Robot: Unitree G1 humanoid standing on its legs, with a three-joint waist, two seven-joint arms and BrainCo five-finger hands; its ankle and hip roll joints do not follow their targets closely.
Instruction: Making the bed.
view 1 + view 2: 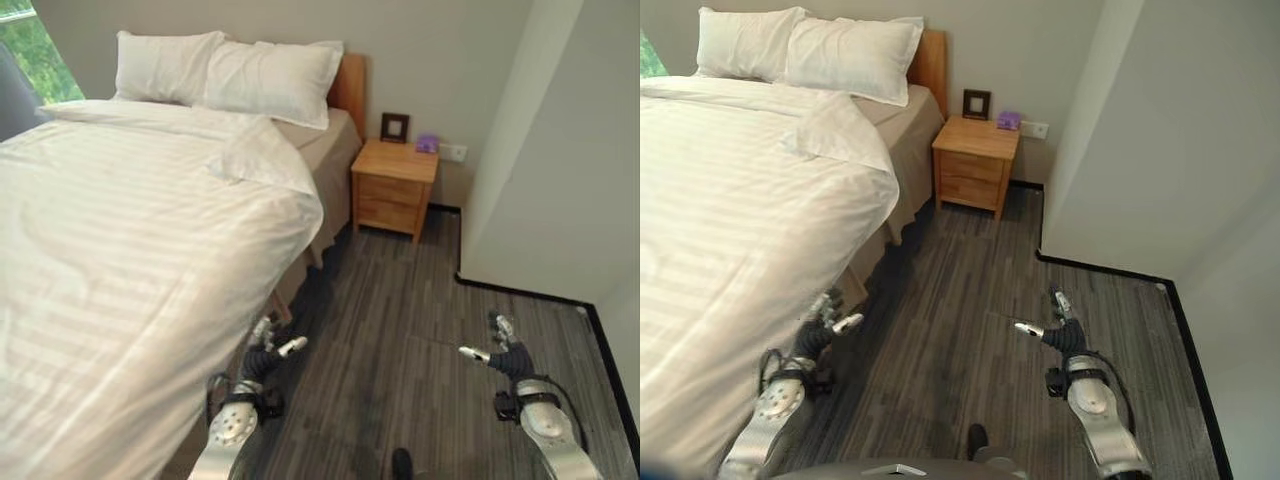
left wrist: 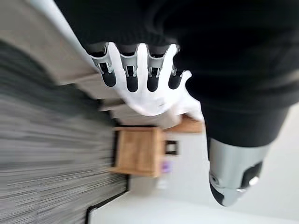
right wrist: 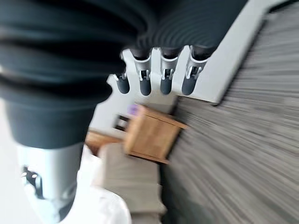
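I see the bed [image 1: 150,250] w/ its white striped duvet [image 1: 120,260] spread over most of the mattress. The duvet's top corner [image 1: 262,160] nearest the nightstand [image 1: 393,186] is folded back on itself, so a strip of beige sheet [image 1: 325,145] shows between that fold and the pillows [image 1: 230,75]. Two white pillows lean at the head of the bed against the wooden headboard [image 1: 350,90], one overlapping the other. The duvet hangs over the bed's side edge down toward the dark wood-look floor [image 1: 400,340].

Nightstand sits just beside the head of the bed, against the wall; on it a small dark picture frame [image 1: 394,127] and a small purple thing [image 1: 428,144], can't tell what it is. A wall outlet [image 1: 457,153] is just past the nightstand, away from the bed.

My left hand [image 1: 268,345] is low, just beside the hanging duvet edge, not touching it as far as I can tell; fingers [image 2: 132,77] straight, thumb out, holding nothing. Right hand [image 1: 500,345] is well apart from the bed, over bare floor, fingers [image 3: 166,77] likewise relaxed and straight, empty.
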